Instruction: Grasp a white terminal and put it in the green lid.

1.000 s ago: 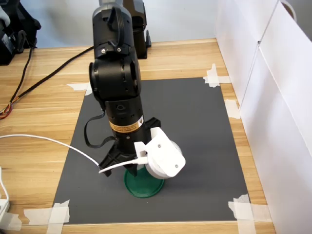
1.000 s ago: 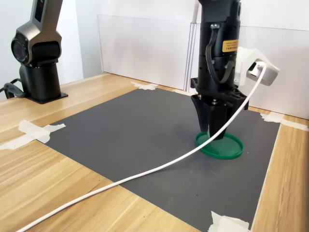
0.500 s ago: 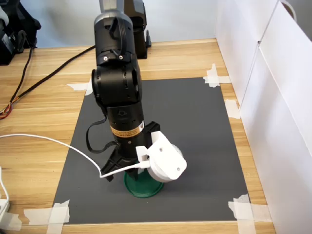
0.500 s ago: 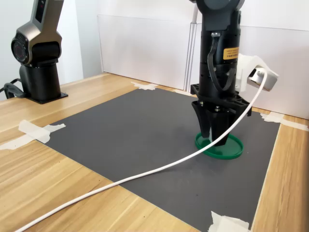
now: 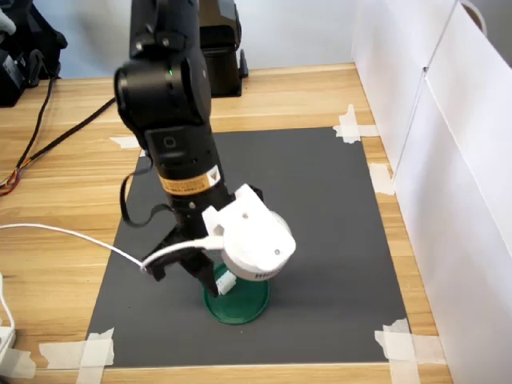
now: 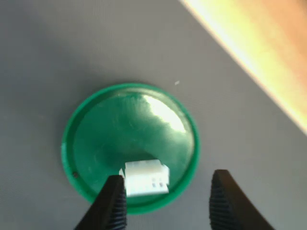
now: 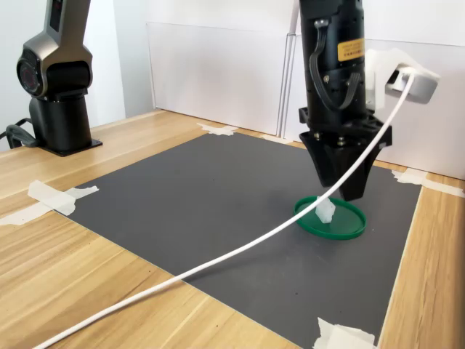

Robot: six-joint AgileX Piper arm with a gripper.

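The tiny white ridged plastic terminal (image 6: 143, 178) is being seen lying inside the flat round dark-green plastic lid (image 6: 96, 129), near its rim. The black gripper (image 6: 165, 203) is being held above it, jaws spread, nothing pinched.

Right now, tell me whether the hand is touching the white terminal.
Apart. In the second exterior view the hand hangs above the white terminal, which lies in the green lid, with open space between them.

White terminal (image 5: 226, 282) inside green lid (image 5: 240, 302) on dark mat (image 5: 320, 208), under arm (image 5: 172, 136).
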